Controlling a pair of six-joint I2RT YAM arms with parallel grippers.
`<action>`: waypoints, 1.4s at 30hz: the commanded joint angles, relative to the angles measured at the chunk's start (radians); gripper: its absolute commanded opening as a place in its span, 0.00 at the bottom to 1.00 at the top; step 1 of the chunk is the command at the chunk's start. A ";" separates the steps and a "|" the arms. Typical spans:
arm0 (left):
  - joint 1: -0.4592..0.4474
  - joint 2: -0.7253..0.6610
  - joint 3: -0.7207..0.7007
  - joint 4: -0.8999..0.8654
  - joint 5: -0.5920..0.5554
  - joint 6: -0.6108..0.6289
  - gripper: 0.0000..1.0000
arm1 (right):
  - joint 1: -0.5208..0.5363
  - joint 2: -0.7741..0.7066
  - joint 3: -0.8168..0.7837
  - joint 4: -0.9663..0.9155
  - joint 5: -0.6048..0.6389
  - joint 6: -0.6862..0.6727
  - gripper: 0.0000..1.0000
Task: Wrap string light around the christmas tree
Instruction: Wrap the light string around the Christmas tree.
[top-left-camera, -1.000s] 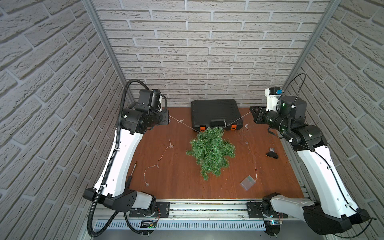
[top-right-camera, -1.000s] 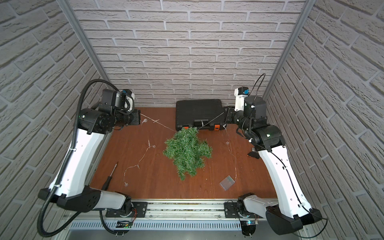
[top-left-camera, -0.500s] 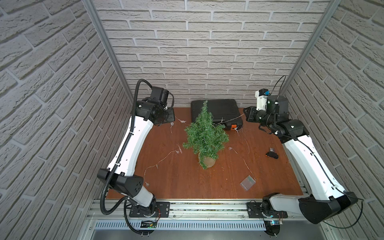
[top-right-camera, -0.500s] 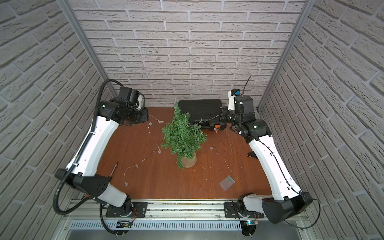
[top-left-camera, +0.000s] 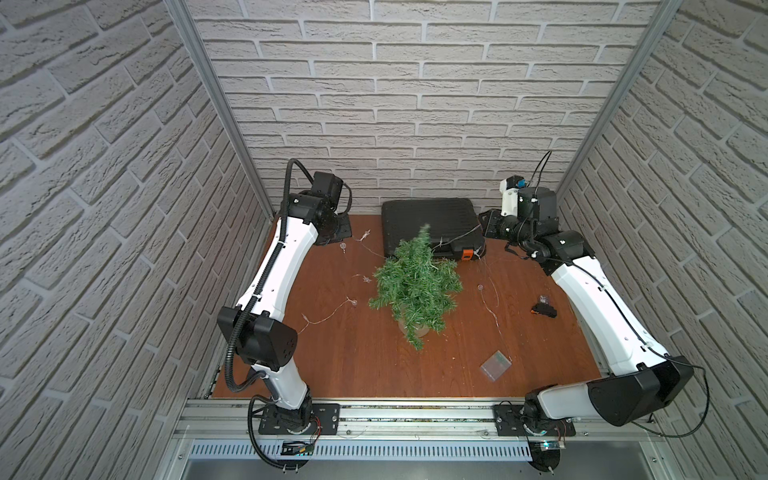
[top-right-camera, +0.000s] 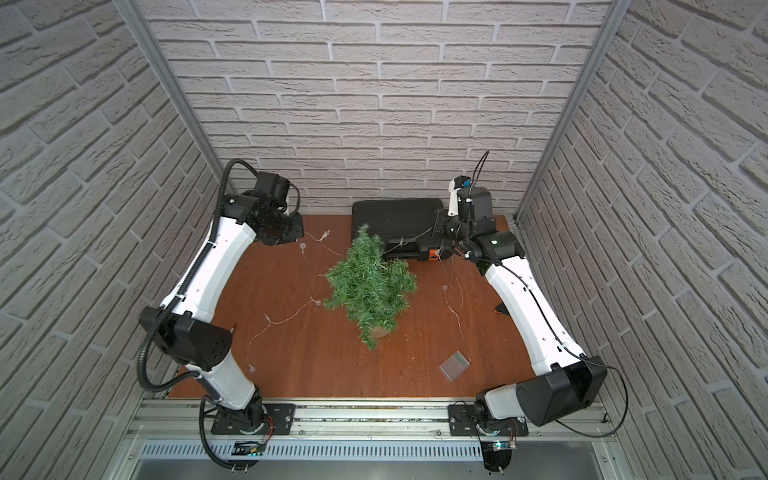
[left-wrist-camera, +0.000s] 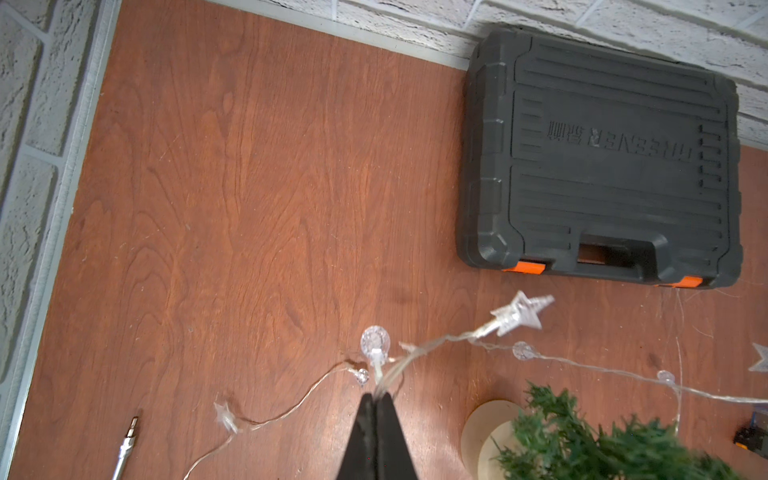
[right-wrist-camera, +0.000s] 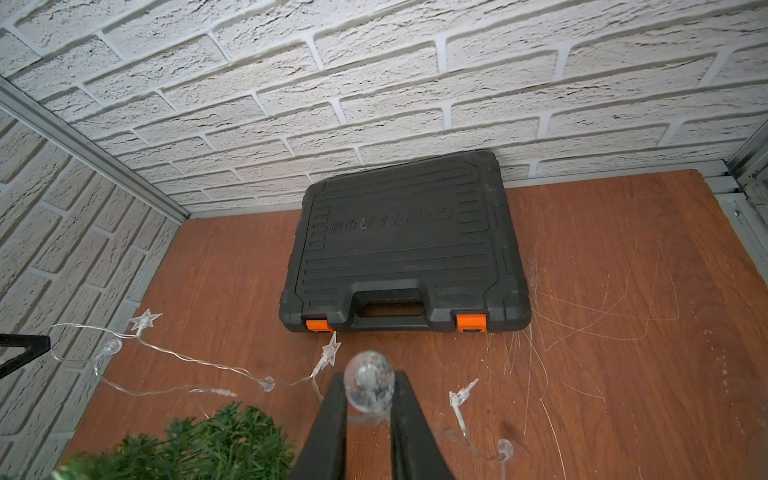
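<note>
While the string light (left-wrist-camera: 517, 318) runs across the back of the christmas tree (top-left-camera: 415, 286), which stands on the tabletop (top-left-camera: 353, 365), the wrap looks barely begun: no full turn shows. Left of the tree, the left jaws are clenched on bare wire; right of it, the right jaws grasp a round bulb (right-wrist-camera: 369, 374). One end should, I judge, circle in front of the tree with some slack, since a taut wire could topple it. Behind the tree lies a black case (top-left-camera: 430, 222); in front, the clear box (top-left-camera: 495, 365).
</note>
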 joint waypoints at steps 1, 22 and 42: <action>0.025 0.033 0.055 0.034 -0.028 -0.008 0.00 | -0.001 0.024 -0.001 0.072 0.018 0.020 0.16; 0.085 -0.007 0.354 -0.028 0.128 -0.019 0.00 | -0.009 0.023 0.215 0.022 -0.034 -0.004 0.16; 0.056 -0.391 0.110 0.111 0.353 -0.127 0.00 | -0.010 -0.262 0.211 -0.139 -0.111 0.006 0.17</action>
